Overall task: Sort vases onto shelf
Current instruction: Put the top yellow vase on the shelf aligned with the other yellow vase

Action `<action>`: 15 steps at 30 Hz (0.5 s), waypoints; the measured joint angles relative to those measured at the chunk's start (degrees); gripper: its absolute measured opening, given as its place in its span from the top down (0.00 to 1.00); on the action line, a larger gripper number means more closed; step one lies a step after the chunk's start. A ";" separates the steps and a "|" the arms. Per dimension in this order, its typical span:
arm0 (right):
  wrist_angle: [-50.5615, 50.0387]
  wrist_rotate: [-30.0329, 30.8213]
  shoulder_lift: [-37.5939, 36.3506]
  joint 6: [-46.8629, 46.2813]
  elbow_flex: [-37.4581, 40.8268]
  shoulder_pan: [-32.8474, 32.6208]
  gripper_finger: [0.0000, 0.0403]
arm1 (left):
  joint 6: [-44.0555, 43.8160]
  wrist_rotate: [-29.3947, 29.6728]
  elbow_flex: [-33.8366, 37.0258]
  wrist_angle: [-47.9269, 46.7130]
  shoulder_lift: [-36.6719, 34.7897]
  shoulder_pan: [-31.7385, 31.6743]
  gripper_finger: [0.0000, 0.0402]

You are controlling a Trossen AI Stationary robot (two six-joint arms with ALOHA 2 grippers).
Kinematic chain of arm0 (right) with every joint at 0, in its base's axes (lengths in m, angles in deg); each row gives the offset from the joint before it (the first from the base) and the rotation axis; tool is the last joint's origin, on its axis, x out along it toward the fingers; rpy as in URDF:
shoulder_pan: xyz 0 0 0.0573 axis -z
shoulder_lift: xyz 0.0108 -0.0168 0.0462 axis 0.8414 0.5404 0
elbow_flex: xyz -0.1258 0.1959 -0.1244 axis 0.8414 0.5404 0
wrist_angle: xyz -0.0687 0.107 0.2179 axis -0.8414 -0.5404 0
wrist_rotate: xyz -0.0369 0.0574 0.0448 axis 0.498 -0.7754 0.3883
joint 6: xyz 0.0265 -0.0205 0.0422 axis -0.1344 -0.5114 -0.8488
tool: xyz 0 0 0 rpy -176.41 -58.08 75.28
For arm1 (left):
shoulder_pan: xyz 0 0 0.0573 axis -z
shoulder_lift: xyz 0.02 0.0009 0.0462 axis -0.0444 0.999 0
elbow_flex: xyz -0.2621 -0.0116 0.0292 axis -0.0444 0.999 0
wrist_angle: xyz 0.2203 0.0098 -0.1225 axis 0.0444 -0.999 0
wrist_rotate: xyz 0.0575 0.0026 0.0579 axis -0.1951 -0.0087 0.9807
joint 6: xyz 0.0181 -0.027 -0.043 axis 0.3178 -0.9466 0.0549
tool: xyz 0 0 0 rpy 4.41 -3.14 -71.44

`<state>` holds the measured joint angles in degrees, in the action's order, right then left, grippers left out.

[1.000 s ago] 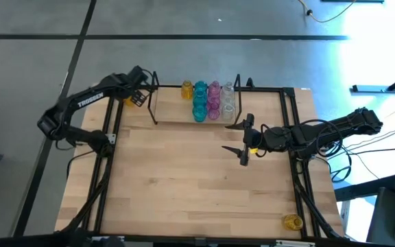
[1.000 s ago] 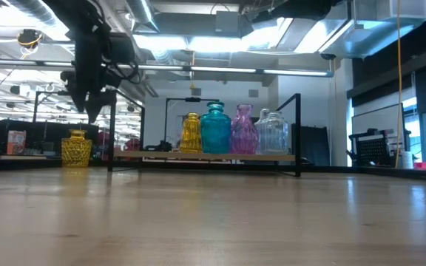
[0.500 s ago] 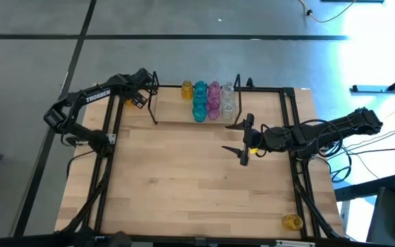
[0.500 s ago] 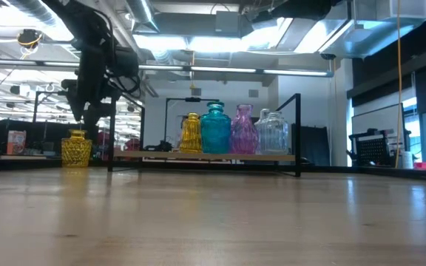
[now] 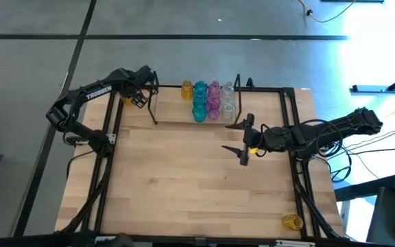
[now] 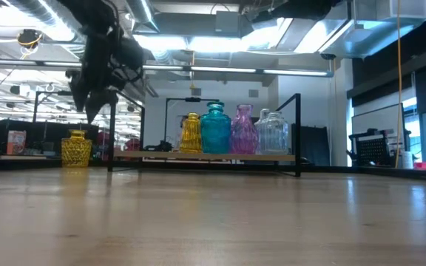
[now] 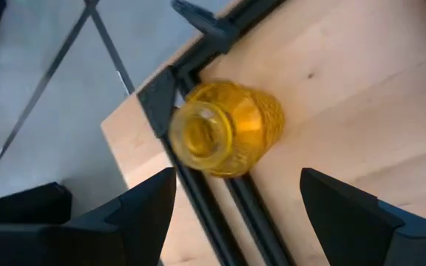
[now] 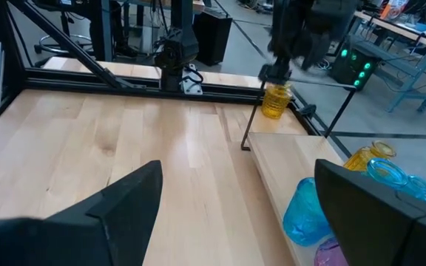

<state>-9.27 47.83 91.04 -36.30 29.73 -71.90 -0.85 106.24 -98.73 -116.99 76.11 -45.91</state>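
Vases (image 6: 231, 129) on light-wood shelf (image 6: 205, 157)

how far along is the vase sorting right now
Done: yellow, teal, pink and clear glass vases stand on the light-wood shelf. In hand: the open left gripper hovers above a squat yellow vase at the table's far-left corner. Left: another yellow vase at the near-right corner. Right gripper waits open mid-table.

Yellow, teal, pink, clear vases (image 6: 231, 131)

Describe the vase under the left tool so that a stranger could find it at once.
On the wooden table, look at the far left corner, outside the shelf. A squat yellow vase stands there alone by the black frame rail, below the open left tool. The other far-side vases stand grouped on the shelf.
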 joint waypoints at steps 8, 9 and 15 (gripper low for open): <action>-5.36 -0.65 1.13 -3.34 0.00 0.00 0.17 | -2.43 -0.41 -13.17 -9.68 0.07 -2.00 0.30; -5.41 -1.12 1.29 -3.70 -0.02 0.00 0.17 | -2.46 -1.45 -14.51 -10.46 0.32 -2.83 0.30; -5.72 -3.09 2.71 -2.86 0.00 0.00 0.17 | 2.25 -10.13 -17.09 -11.80 3.85 -8.18 0.30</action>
<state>-14.99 44.74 93.75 -39.16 29.73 -71.90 1.41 96.11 -115.82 -128.79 79.95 -54.10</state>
